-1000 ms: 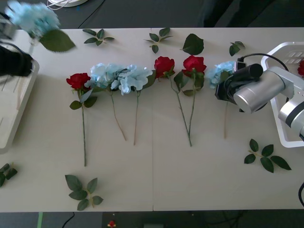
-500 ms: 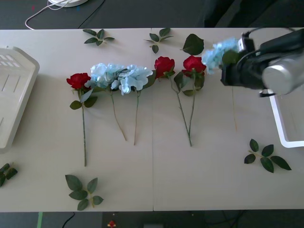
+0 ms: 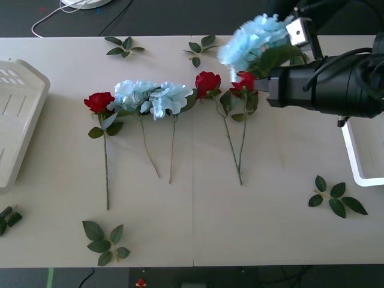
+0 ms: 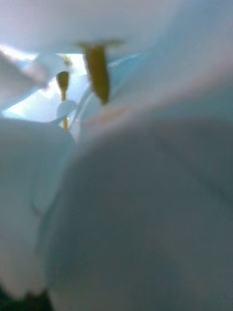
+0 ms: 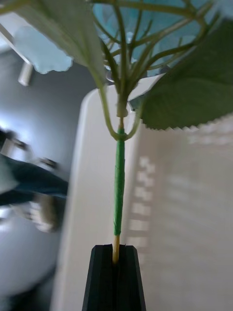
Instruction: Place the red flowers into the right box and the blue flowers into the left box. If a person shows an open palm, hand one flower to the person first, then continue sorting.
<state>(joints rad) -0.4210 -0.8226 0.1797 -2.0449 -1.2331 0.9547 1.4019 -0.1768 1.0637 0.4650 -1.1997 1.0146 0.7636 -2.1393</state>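
Pale table under my arms | right gripper raised over far right side, fingers hidden, grip I cannot tell; blue flower lifted at its tip | left gripper clamped on second blue flower's stem, above left box | three red flowers lying mid-table

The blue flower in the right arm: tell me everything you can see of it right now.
The blue flower is a fluffy pale-blue cluster of fabric-like petals with a large dark green leaf beneath it. It is lifted off the table, carried at the tip of the right gripper, its head hanging over the far edge and partly covering one red rose. Its stem is hidden behind the arm. In the right wrist view, petals press against the lens.
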